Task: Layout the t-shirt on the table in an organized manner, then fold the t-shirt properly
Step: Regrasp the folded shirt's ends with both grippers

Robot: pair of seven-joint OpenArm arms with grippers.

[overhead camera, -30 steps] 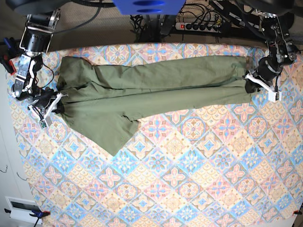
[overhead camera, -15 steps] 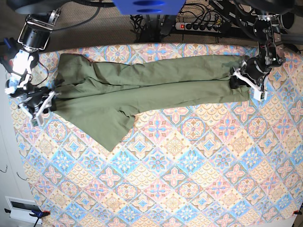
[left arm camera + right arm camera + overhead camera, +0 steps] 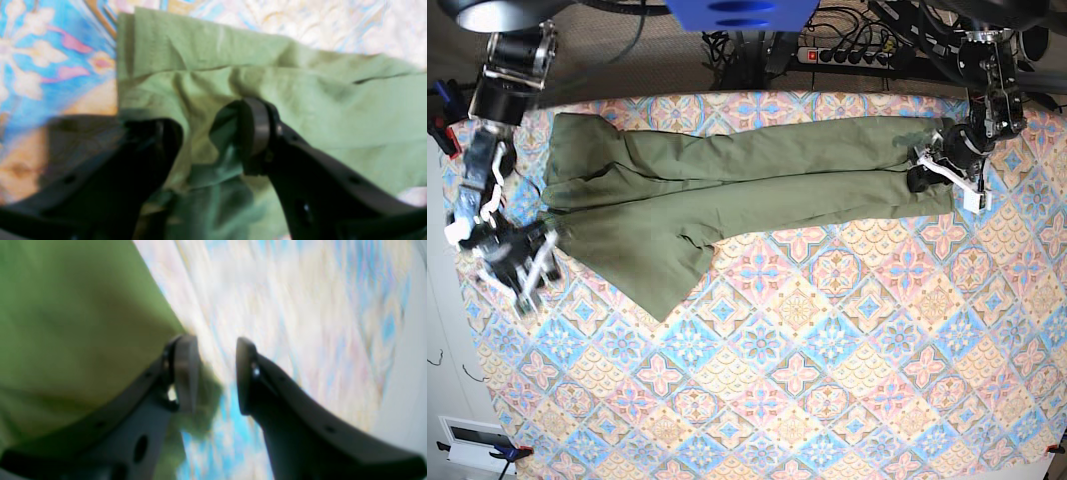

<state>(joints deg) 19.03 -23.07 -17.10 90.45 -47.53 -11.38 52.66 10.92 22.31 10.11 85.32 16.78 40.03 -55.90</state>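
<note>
The olive-green t-shirt [image 3: 747,175] lies stretched in a long band across the far part of the patterned table [image 3: 827,380], with one flap hanging towards the front left. My left gripper [image 3: 932,170] is at the shirt's right end. In the left wrist view it [image 3: 210,140] is partly open around a bunched fold of the shirt [image 3: 300,100]. My right gripper [image 3: 542,262] is beside the shirt's left end, over the table. In the right wrist view it [image 3: 217,373] is open and empty, with one finger over the shirt's edge [image 3: 66,323].
A power strip [image 3: 847,55] with cables lies beyond the table's far edge. A blue part [image 3: 742,12] hangs at the top centre. A white device [image 3: 472,440] sits off the table's front left corner. The left table edge is close to my right arm.
My right gripper has let go of the shirt's left end and moved towards the front. My left gripper has shifted slightly left with the right end. The shirt's left end has slackened.
</note>
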